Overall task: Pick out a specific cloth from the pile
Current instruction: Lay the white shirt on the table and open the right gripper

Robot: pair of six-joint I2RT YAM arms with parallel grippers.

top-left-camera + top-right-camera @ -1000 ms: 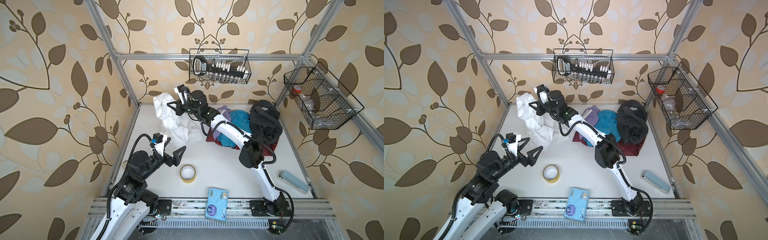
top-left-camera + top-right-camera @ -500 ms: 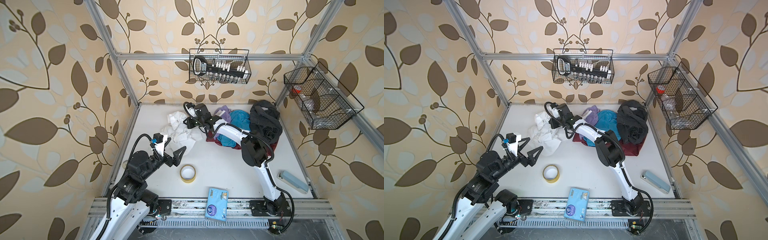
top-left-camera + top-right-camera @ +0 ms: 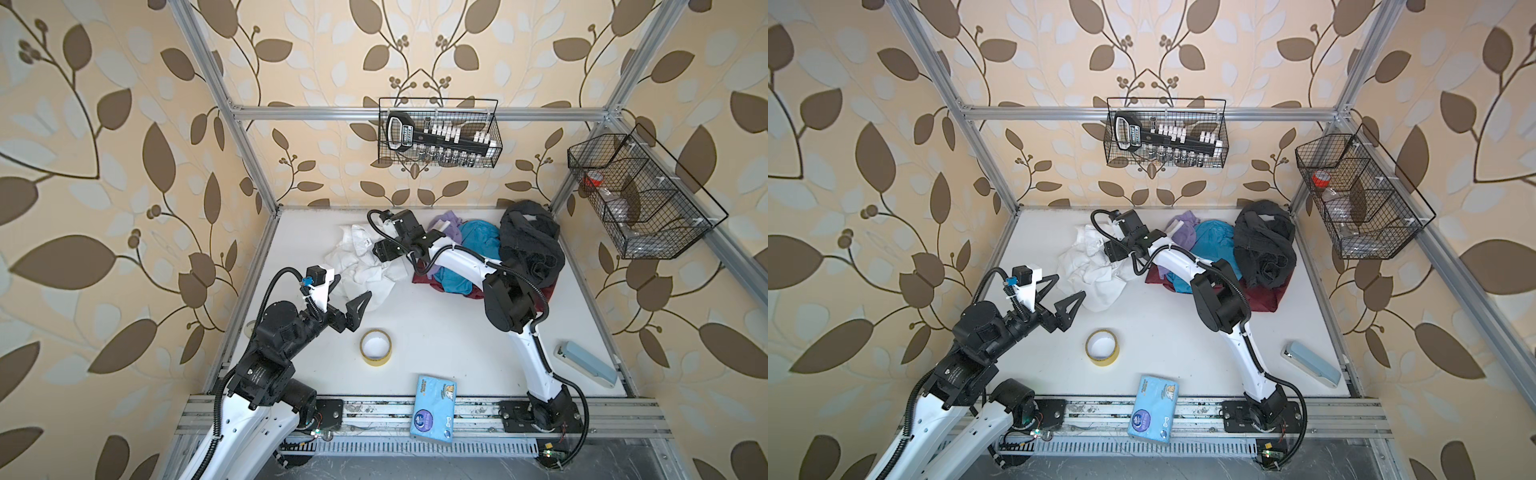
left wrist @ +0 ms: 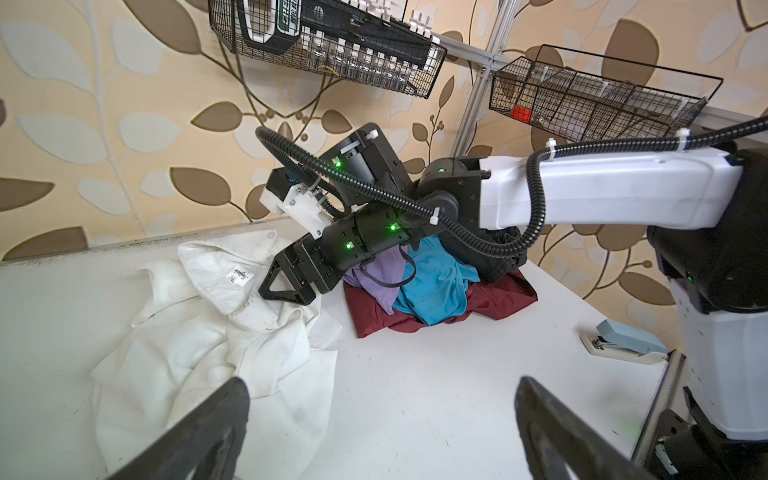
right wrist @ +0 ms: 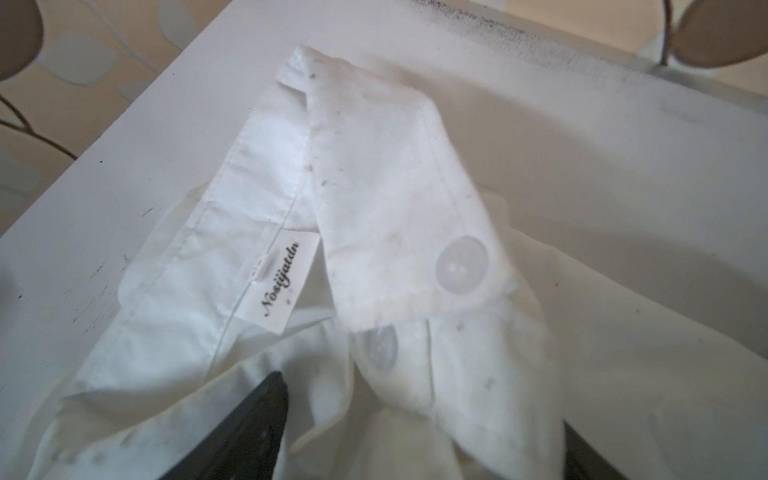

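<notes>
Now we find the cloth [image 3: 361, 270] crumpled on the bench [image 3: 436, 332], left of centre in both top views and just left of the pile [image 3: 482, 237]. Its long axis runs up and down the frame with a slight slant. The collar [image 4: 216, 266] and neck label [image 5: 282, 282] point toward the top, the loose tail toward the bottom. The right tool [image 4: 291, 282] sits low at the collar, jaws spread wide, clamping nothing. The left tool [image 3: 1069, 286] hovers by the tail, likewise wide apart and empty.

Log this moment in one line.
white shirt: crumpled on table beside pile | right pincer: open over shirt | left pincer: open, empty
</notes>
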